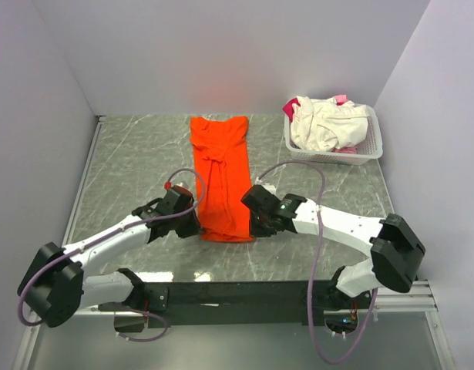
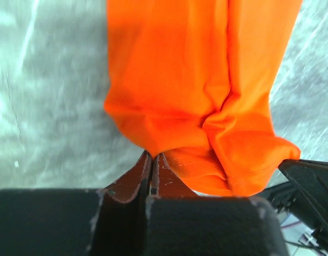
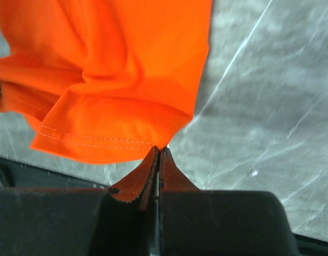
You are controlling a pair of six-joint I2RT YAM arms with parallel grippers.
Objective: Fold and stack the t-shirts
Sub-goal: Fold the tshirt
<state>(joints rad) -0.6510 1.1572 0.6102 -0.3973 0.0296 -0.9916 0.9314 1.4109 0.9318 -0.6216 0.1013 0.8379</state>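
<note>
A bright orange t-shirt (image 1: 221, 166) lies folded into a long narrow strip down the middle of the table, its collar end away from me. My left gripper (image 1: 196, 226) is shut on its near left corner, and the wrist view shows the cloth (image 2: 196, 80) pinched at the tips of that gripper (image 2: 151, 155). My right gripper (image 1: 255, 224) is shut on the near right corner, its tips (image 3: 159, 149) nipping the stitched hem (image 3: 100, 141). A cream-white t-shirt (image 1: 323, 125) and a pink one (image 1: 290, 109) lie crumpled in the basket.
The white slatted basket (image 1: 375, 132) stands at the back right of the grey marbled table (image 1: 136, 154). White walls close in the table at the left, back and right. A black rail (image 1: 244, 293) carries the arm bases along the near edge.
</note>
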